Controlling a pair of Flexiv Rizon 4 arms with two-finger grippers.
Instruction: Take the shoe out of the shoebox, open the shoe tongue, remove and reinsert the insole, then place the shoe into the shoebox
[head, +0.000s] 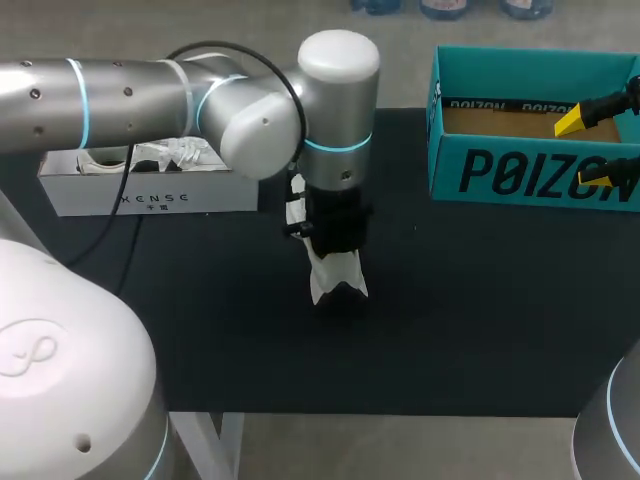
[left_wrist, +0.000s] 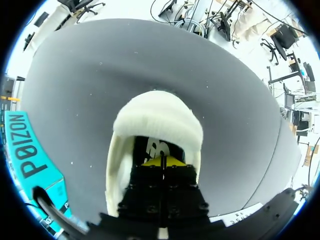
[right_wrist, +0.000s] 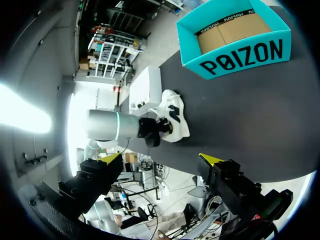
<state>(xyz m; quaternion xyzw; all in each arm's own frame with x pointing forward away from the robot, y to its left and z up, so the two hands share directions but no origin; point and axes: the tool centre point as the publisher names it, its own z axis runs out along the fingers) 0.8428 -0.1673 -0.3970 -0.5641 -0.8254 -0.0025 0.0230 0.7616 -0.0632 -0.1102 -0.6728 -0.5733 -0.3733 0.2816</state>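
A white shoe (head: 336, 278) stands on the black table (head: 480, 320) near the middle, also seen in the right wrist view (right_wrist: 175, 117). My left gripper (head: 335, 262) points straight down into it. In the left wrist view its yellow tips (left_wrist: 161, 162) are shut inside the shoe's opening, over the dark insole (left_wrist: 154, 147); the shoe's padded white upper (left_wrist: 157, 117) curves ahead of them. Whether anything is pinched is hidden. The teal shoebox (head: 520, 165) lies open and empty at the back right. My right gripper (head: 590, 150) hangs open over its right end, with nothing between its fingers (right_wrist: 210, 160).
A white box (head: 150, 190) with crumpled paper in it lies at the back left, behind my left arm (head: 140, 95). The teal shoebox (left_wrist: 25, 155) shows beside the left gripper, and far ahead of the right gripper (right_wrist: 235, 37).
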